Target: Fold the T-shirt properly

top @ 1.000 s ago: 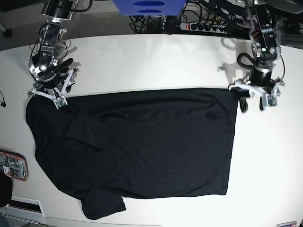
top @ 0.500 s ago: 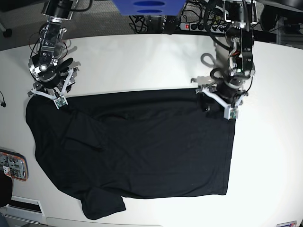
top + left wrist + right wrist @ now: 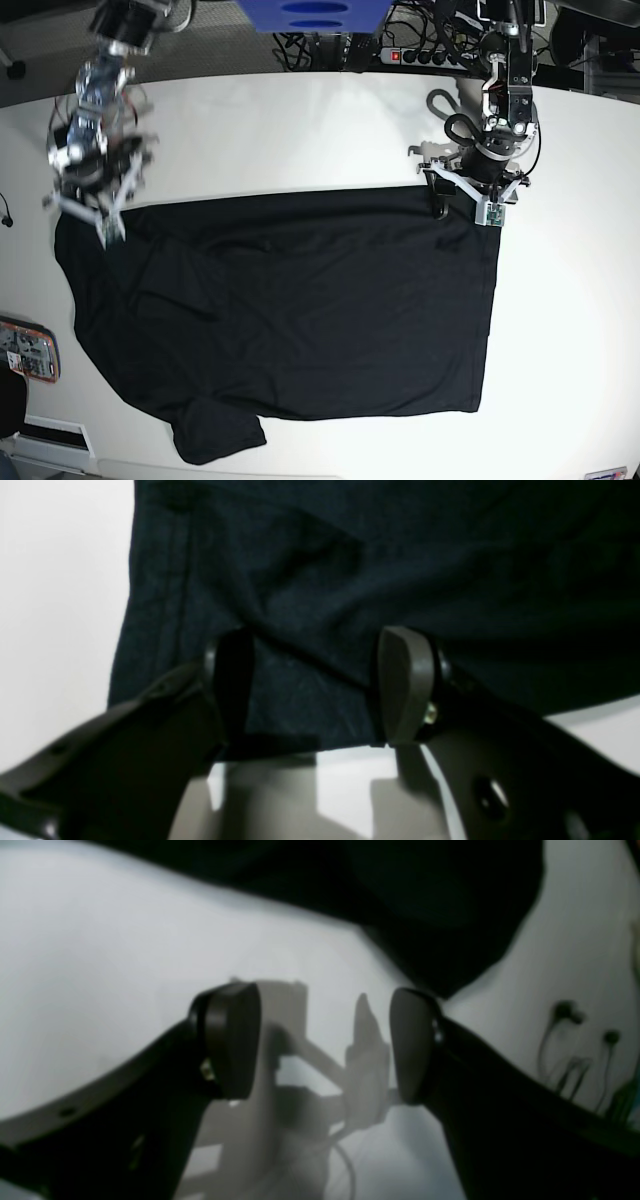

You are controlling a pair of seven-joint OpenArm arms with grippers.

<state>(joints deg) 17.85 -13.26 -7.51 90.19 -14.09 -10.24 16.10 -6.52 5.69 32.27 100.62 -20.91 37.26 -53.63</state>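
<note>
Plainly unprinted black T-shirt (image 3: 290,305), left gripper (image 3: 312,687) spread over hem, right gripper (image 3: 325,1042) spread above table (image 3: 300,130)

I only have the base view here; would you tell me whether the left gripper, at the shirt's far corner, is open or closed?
Observer: Open. In the left wrist view the left gripper has its jaws apart, and the edge of the T-shirt lies between them.
Operator: Thank you. Is the cloth flat there?
Observer: No, a crease runs across the cloth between the jaws.
Operator: And the right gripper?
Observer: The right gripper is open too, with only bare table between its jaws; the T-shirt lies just ahead of it.
</note>
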